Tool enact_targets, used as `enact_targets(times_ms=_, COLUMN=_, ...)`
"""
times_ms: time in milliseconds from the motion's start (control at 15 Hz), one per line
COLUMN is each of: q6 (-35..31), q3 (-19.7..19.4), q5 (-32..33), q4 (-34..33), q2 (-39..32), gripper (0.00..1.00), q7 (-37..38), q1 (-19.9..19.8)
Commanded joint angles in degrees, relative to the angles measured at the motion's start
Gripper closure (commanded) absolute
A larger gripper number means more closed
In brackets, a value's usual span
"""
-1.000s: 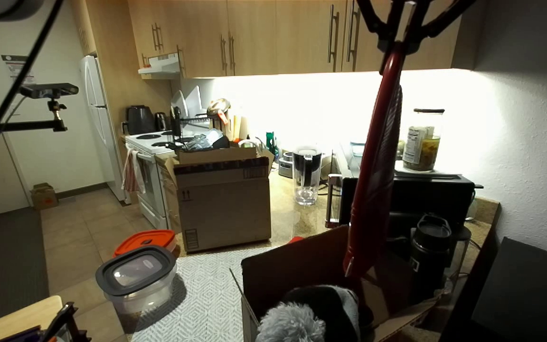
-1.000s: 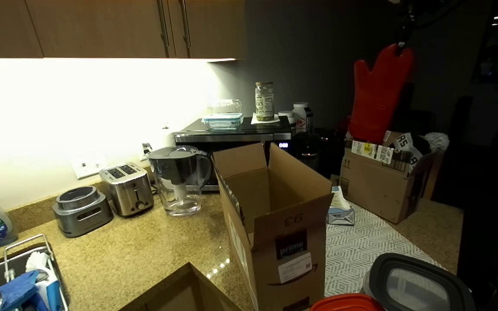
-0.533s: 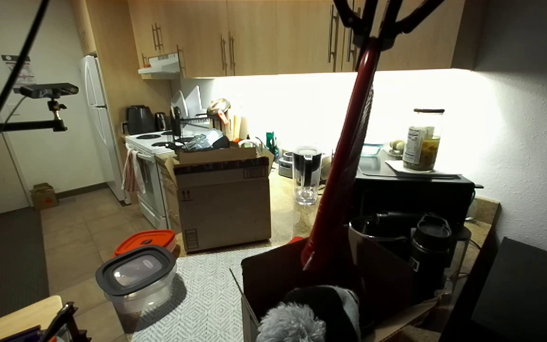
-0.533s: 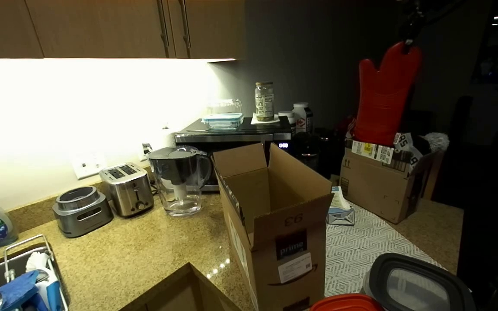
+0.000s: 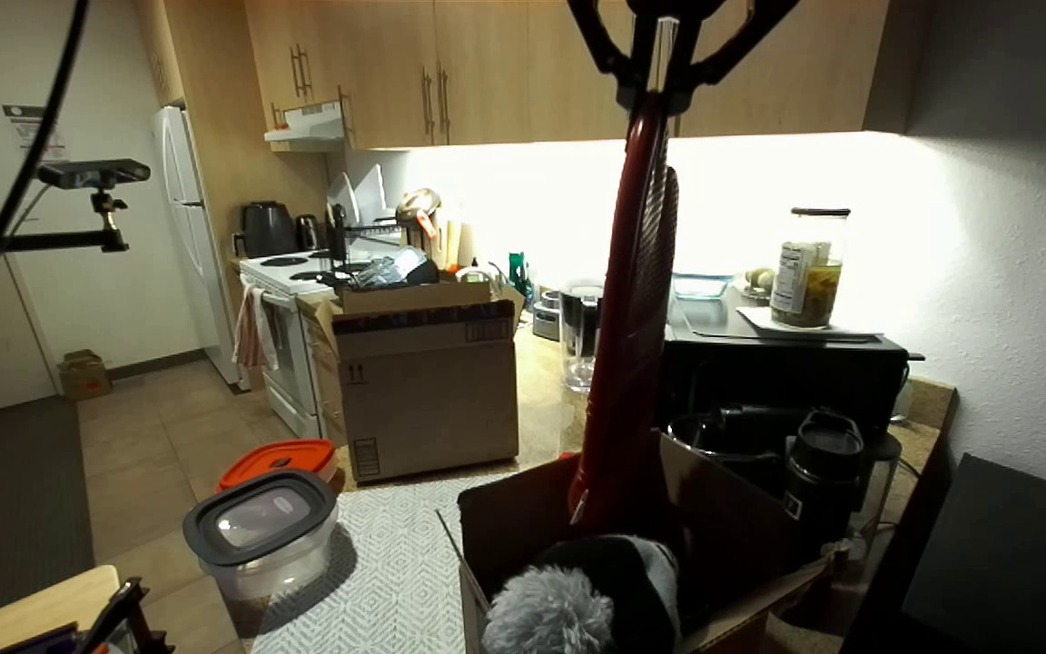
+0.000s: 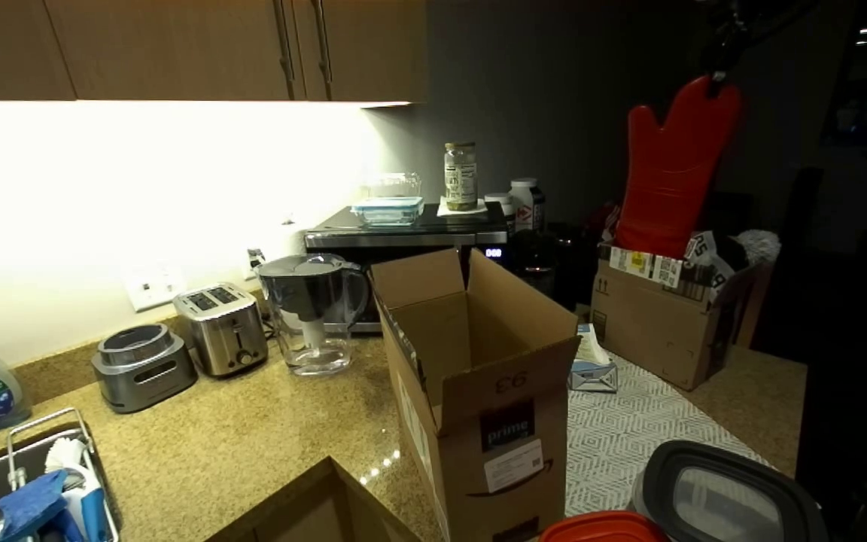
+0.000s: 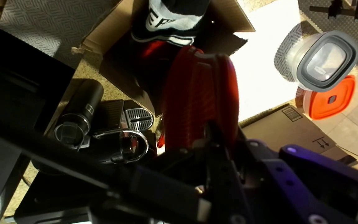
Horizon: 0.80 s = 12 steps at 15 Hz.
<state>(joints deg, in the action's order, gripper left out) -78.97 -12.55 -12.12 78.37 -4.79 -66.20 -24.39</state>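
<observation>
Above the opening of a cardboard box (image 6: 652, 324), I am holding a red oven mitt (image 6: 674, 165) by its fingertip end, cuff downward. My end effector (image 5: 656, 98) is pinching it, the fingers standing nearly together with just the mitt's thickness between them. The mitt is hanging at a slight lean in both exterior views, its lower end reaching the box's rim or passing below it (from this far off, I am not making out how deep it is sitting). Inside that box, a black-and-white knit hat (image 5: 627, 570) is lying, its grey pom-pom (image 5: 548, 613) showing. In an exterior view, a black bottle (image 5: 821, 490) is standing near the box, with a dark microwave (image 5: 759, 372) behind it carrying a labelled jar (image 5: 807, 272). Farther along the tabletop (image 6: 290, 421), I am seeing a second cardboard box (image 6: 505, 376) with raised flaps, a water pitcher (image 6: 309, 309) and a toaster (image 6: 221, 331). A grey-lidded container (image 5: 260, 527) is resting at the edge of the patterned mat (image 5: 405, 545), just beside an orange-lidded container (image 5: 280, 461).
</observation>
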Motion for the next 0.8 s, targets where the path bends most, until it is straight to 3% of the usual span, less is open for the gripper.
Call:
enact_targets(times_ms=0, q6=-4.4, q3=-0.1, q5=0.4, q4=6.0, q2=4.3, gripper=0.98, q7=1.2, q1=0.2)
enact_targets(times_ms=133, q6=-4.2, q3=-0.3, q5=0.5, q4=6.3, q2=4.3, gripper=0.98, q7=3.2, q1=0.1)
enact_targets(times_ms=200, q6=-3.2, q3=-2.3, q5=0.0, q4=5.5, q2=3.7, gripper=0.98, q7=3.7, q1=1.6)
enact_targets(times_ms=733, q6=1.0, q3=-6.0, q5=-2.5, q4=0.1, q2=0.0, gripper=0.98, q7=5.7, q1=0.7)
